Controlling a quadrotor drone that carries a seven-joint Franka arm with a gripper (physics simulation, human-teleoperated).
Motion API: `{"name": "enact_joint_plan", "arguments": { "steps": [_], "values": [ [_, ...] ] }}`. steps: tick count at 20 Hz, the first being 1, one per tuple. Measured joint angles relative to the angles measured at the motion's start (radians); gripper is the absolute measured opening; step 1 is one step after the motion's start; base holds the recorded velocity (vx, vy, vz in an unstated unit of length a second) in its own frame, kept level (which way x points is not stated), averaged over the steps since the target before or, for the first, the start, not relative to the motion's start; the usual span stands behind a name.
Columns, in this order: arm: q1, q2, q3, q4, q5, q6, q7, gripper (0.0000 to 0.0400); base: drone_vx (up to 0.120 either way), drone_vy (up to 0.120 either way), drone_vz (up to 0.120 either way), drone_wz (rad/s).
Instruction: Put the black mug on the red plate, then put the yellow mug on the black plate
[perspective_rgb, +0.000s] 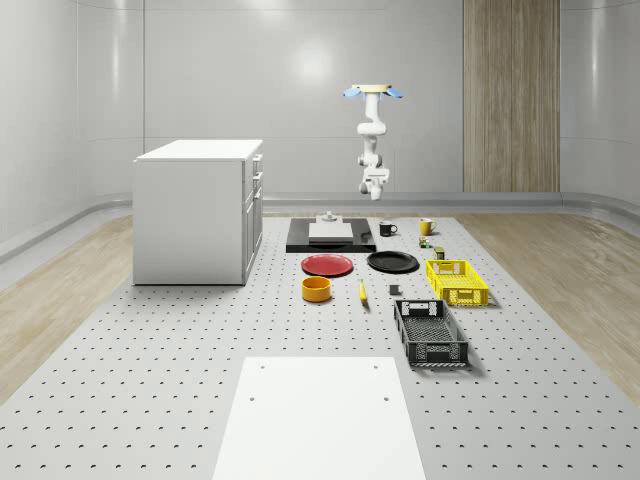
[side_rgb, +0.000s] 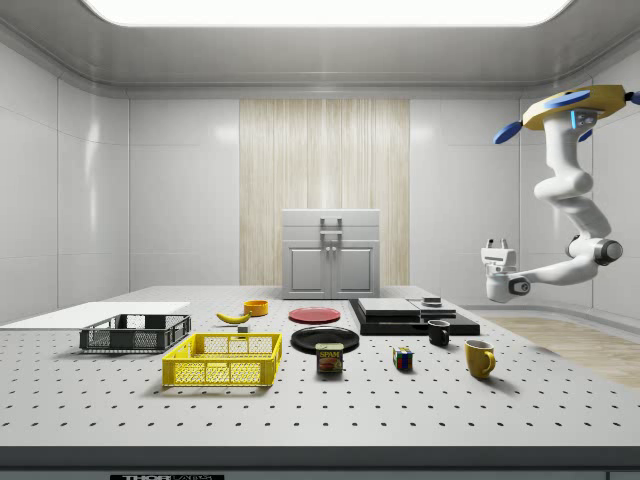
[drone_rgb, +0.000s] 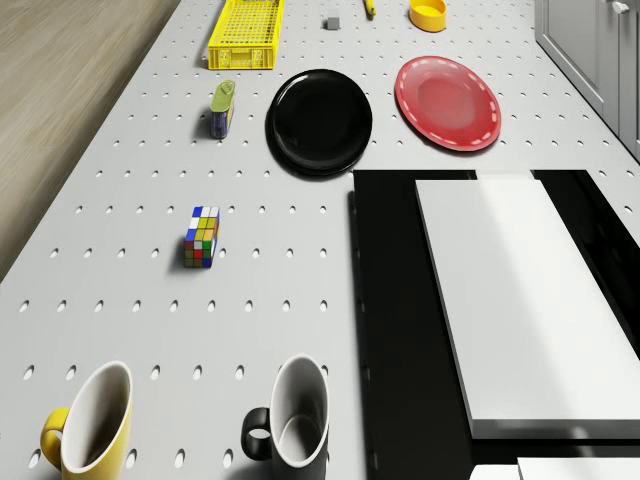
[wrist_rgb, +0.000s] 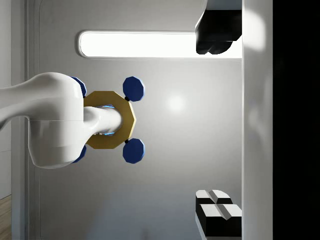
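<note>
Drone (side_rgb: 575, 108) hovering high beyond the black mug (side_rgb: 439, 333) | arm hanging bent, wrist upturned | gripper (side_rgb: 497, 243) standing parted, holding nothing

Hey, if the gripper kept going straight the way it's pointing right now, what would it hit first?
The gripper points up, away from the table. Its path looks free up to the ceiling, probably passing beside the hovering drone, though depth is unclear.
</note>
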Motion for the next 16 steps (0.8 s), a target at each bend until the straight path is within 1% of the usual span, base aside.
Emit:
{"name": "enact_joint_plan", "arguments": {
  "steps": [16],
  "values": [
    [-0.002,-0.005,0.002,-0.001,-0.001,0.008,-0.001,0.0400,0.120,0.000,0.000,0.000]
  ]
}}
